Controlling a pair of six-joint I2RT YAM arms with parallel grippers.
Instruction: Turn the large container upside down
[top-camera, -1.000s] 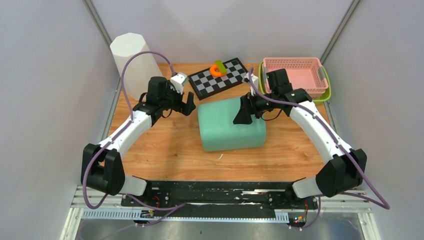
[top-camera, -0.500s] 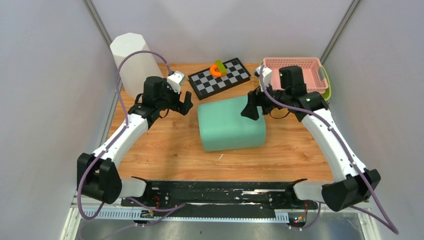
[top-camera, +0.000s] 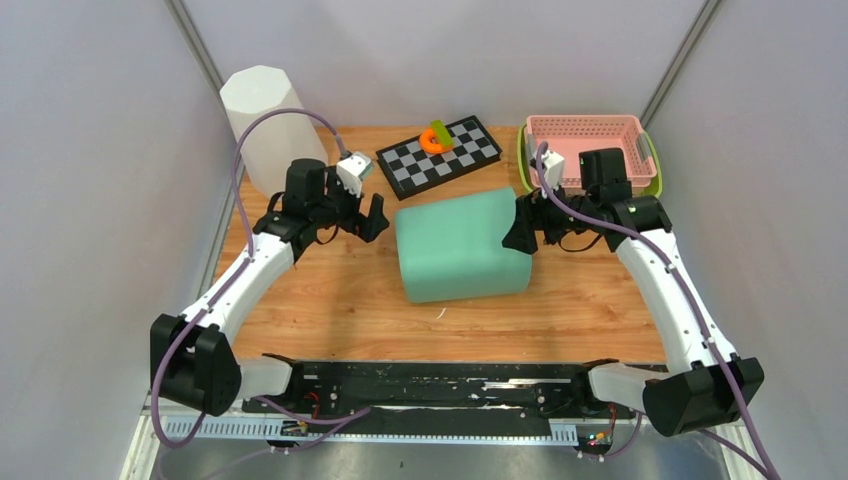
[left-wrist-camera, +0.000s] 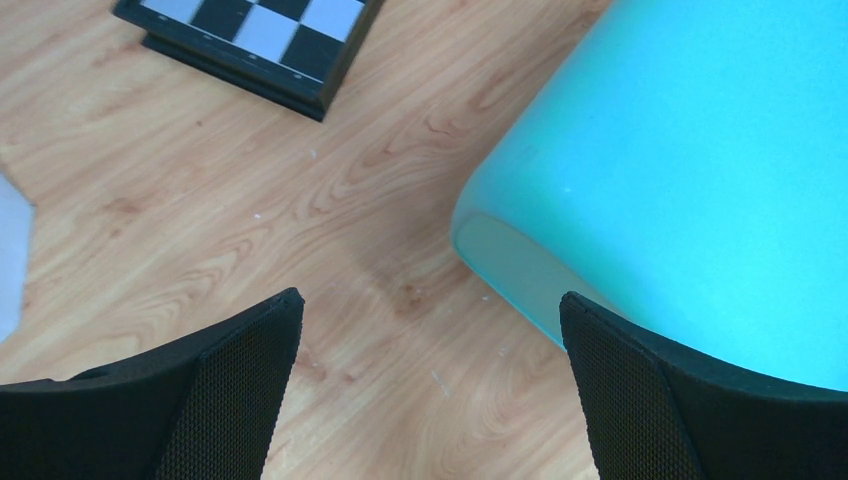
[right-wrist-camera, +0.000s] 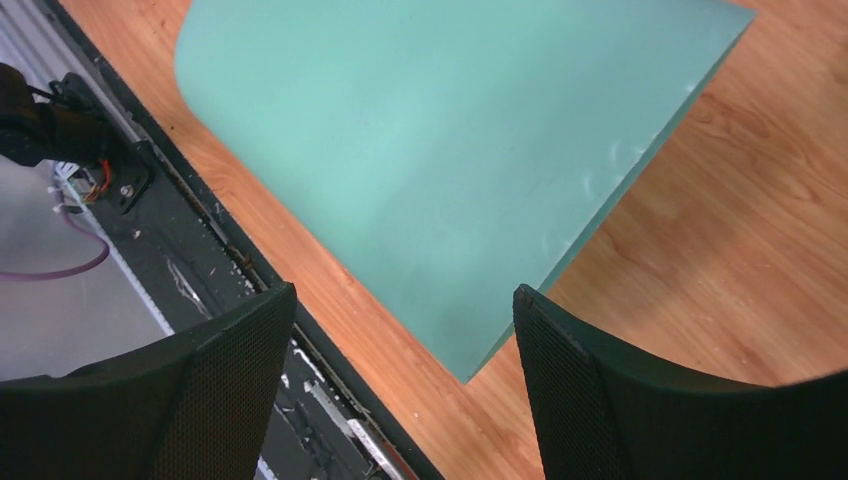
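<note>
The large container (top-camera: 460, 245) is a teal-green box with rounded corners lying in the middle of the wooden table, a smooth closed face turned up. My left gripper (top-camera: 372, 218) hangs open just off its left side; in the left wrist view the container (left-wrist-camera: 680, 170) fills the right half and bare wood lies between the open left gripper (left-wrist-camera: 430, 300). My right gripper (top-camera: 522, 232) stands open at the box's right edge. In the right wrist view the container (right-wrist-camera: 450, 140) lies ahead of the right gripper (right-wrist-camera: 402, 290), one corner pointing between its fingers. Neither gripper holds anything.
A tall white octagonal canister (top-camera: 265, 125) stands at the back left. A checkerboard (top-camera: 440, 155) with an orange piece (top-camera: 434, 138) lies behind the container. A pink basket (top-camera: 590, 145) sits in a green tray (top-camera: 655, 185) at the back right, close behind the right arm.
My right gripper has moved from above the container's top to its right edge, and that arm has swung outward. The left gripper shifted slightly nearer. The container has not moved.
</note>
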